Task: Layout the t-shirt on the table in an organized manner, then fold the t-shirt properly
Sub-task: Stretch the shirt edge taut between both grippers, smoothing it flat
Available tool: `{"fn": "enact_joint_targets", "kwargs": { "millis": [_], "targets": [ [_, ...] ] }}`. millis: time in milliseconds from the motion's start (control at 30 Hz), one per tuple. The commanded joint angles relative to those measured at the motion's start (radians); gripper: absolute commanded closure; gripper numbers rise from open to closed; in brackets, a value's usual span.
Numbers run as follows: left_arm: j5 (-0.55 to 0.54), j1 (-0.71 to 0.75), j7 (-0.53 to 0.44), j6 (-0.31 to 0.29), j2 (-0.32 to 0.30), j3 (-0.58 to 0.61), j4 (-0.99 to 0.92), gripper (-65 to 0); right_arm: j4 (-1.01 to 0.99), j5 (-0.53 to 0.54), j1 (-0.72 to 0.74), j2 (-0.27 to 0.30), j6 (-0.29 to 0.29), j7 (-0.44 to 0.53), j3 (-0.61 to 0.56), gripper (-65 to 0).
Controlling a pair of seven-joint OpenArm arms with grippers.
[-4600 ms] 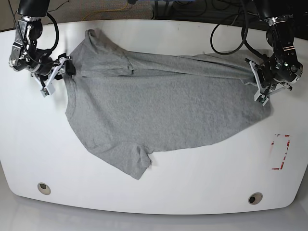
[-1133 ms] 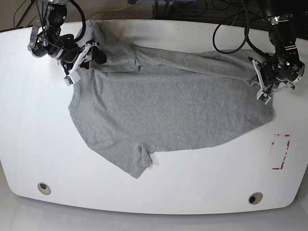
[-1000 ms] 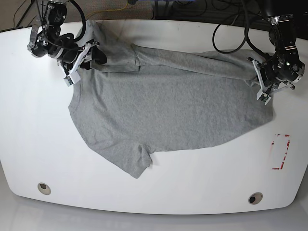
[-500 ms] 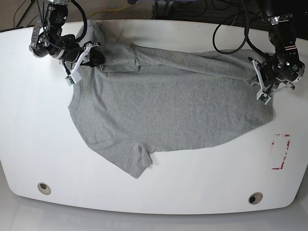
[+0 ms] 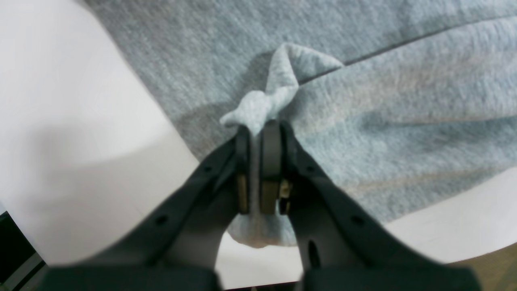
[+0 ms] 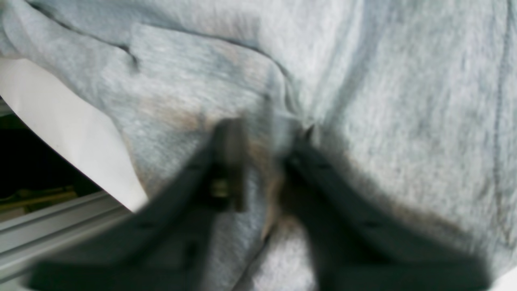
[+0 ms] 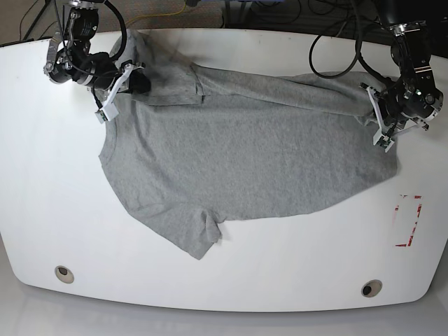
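The grey t-shirt (image 7: 238, 161) lies spread across the white table (image 7: 56, 196), its far edge folded over in a long band. No lettering shows. My left gripper (image 7: 379, 127) is at the shirt's right end, shut on a pinched fold of cloth (image 5: 278, 81); in the left wrist view the left gripper (image 5: 258, 131) has its jaws tight on it. My right gripper (image 7: 130, 79) sits at the shirt's upper left corner. The right wrist view is blurred and shows the right gripper (image 6: 266, 133) closed with a ridge of the t-shirt (image 6: 404, 101) between its fingers.
A red-outlined rectangle mark (image 7: 408, 220) is at the table's right edge. Two round grommet holes (image 7: 64, 273) (image 7: 370, 288) sit near the front edge. Cables (image 7: 336, 42) hang behind the far edge. The table's edge (image 6: 80, 145) lies just behind the right gripper.
My right gripper's jaws have closed on the cloth at the shirt's upper left corner. The left gripper and the rest of the shirt have stayed put.
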Motion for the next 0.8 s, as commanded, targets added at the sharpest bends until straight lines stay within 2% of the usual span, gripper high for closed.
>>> {"fn": "enact_joint_targets", "kwargs": {
  "millis": [0, 233, 767],
  "targets": [
    [0.000, -0.007, -0.004, -0.001, -0.014, -0.002, 0.015, 0.0, 0.017, 0.022, 0.009, 0.016, -0.001, 0.016, 0.007, 0.0],
    [0.000, -0.006, -0.004, -0.001, -0.014, -0.002, 0.017, 0.0, 0.028, 0.028, -0.001, 0.017, -0.001, 0.016, 0.013, 0.0],
    [-0.001, 0.068, -0.004, -0.001, -0.017, -0.002, 0.106, 0.0, 0.341, 0.031, -0.134, 0.017, -0.001, 0.008, 0.014, 0.0]
  ]
}}
